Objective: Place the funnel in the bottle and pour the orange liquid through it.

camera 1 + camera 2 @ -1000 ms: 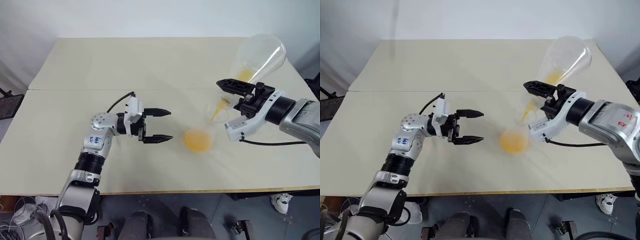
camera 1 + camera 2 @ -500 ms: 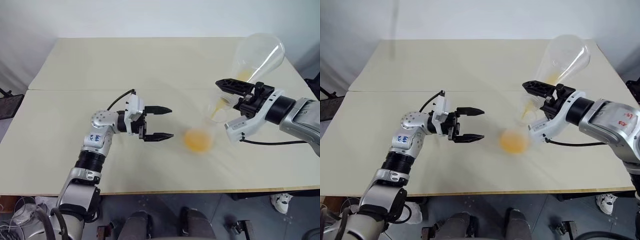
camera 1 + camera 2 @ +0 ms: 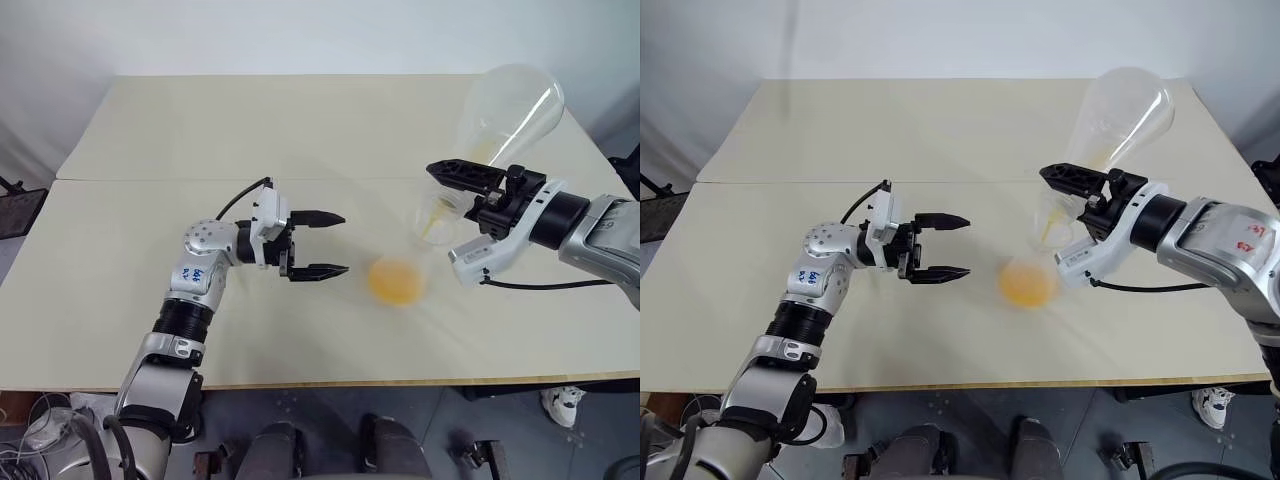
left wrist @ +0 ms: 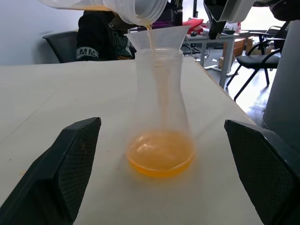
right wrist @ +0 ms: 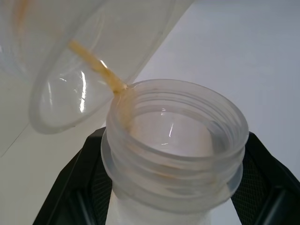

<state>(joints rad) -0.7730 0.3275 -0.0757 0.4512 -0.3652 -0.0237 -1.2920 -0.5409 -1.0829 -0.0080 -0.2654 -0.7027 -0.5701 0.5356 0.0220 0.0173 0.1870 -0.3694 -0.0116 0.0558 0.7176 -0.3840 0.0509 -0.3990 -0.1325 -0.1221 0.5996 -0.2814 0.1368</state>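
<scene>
A pale cream bench (image 3: 300,130) with a seam across its width spreads under and beyond both sets of jaws, while past the left jaws stand a black office chair (image 4: 255,63), a dark chair (image 4: 63,44) and a cluttered desk (image 4: 197,37).

A cream table (image 3: 300,130), made of two tops joined at a seam, is set against a plain white wall (image 3: 250,35). Dark floor (image 3: 330,420) is seen below its front edge. Black office chairs (image 4: 255,58) and a desk (image 4: 206,40) are seen in the left wrist view.
</scene>
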